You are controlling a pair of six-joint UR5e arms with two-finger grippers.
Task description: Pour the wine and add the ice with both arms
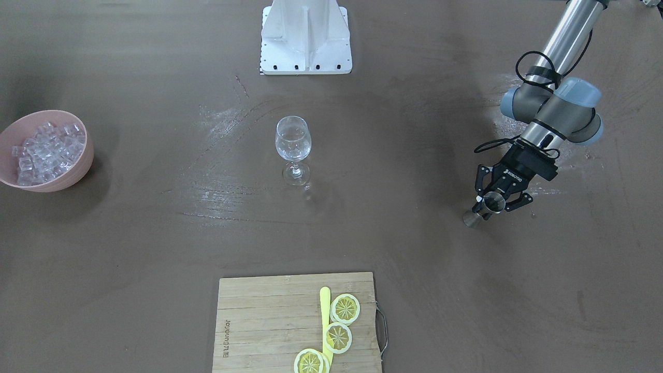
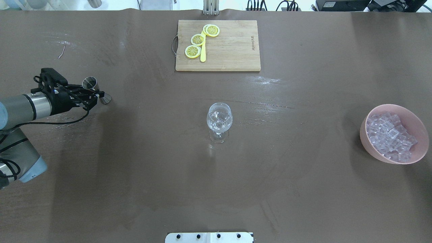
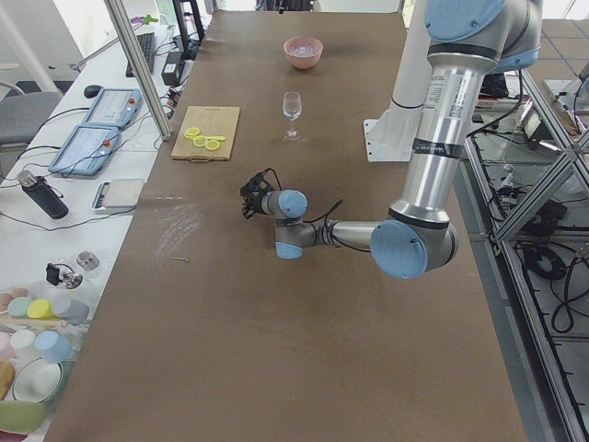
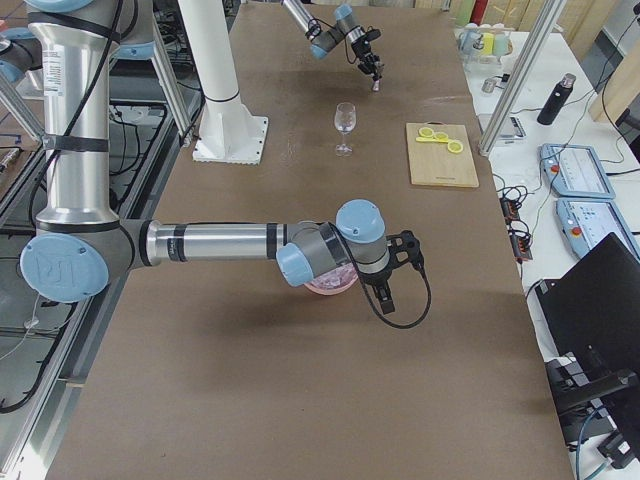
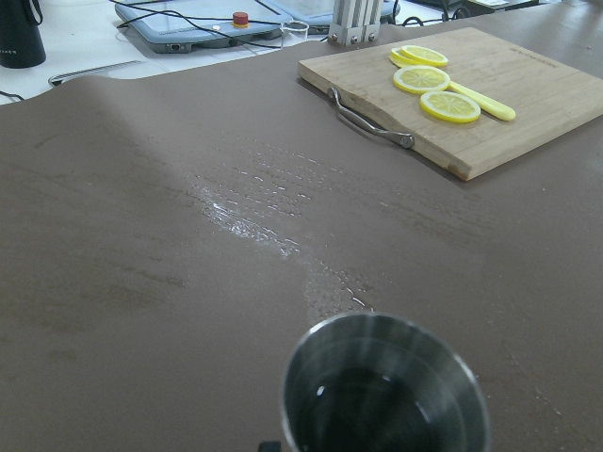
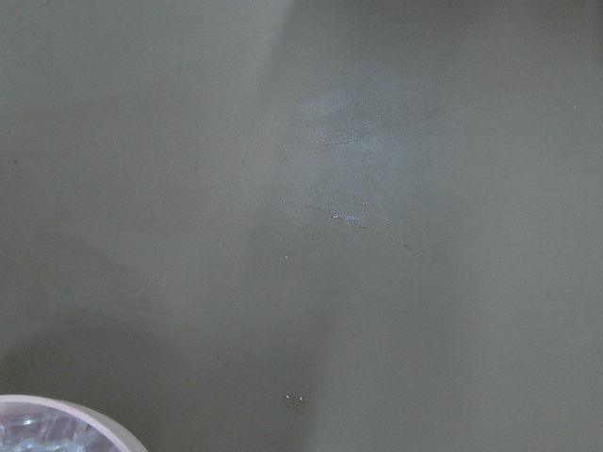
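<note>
- Two arms. The left arm (image 1: 557, 103) reaches low over the bench's (image 2: 135, 168) left end. The right arm (image 4: 210, 243) stretches out over the right end.
- One metal jigger (image 1: 472, 219), upright with its open cup on top. The left jaws are closing around its narrow waist. In the left wrist view the inside of the cup looks dark. Whether its foot touches the bench I cannot tell.
- The right jaws show only in the side view, pointing down close by the bowl. They are open.
- One pink bowl (image 2: 363, 133) near the right end, heaped with ice (image 2: 391, 136). The clear cubes are too many to count, and all of them lie in the bowl.
- One wine glass (image 2: 219, 118), standing upright mid-bench, well apart from both bowl and jigger.
- One wooden cutting board (image 2: 233, 50) with a metal handle, at the edge across from the robot. It carries three lemon slices (image 2: 193, 51) and one yellow utensil (image 2: 203, 50) lying among them.
- One white pedestal base (image 1: 305, 41) at the robot's edge.
- The surface is a matt brown cover, marked with pale scuffs and shiny streaks around the glass and near the jigger.
- In the room, a side table holds two control pendants (image 3: 92, 138), a black bottle (image 3: 41, 195) and coloured cups and bowls (image 3: 37, 322). There are also aluminium posts, cables and a laptop (image 4: 600, 290).
</note>
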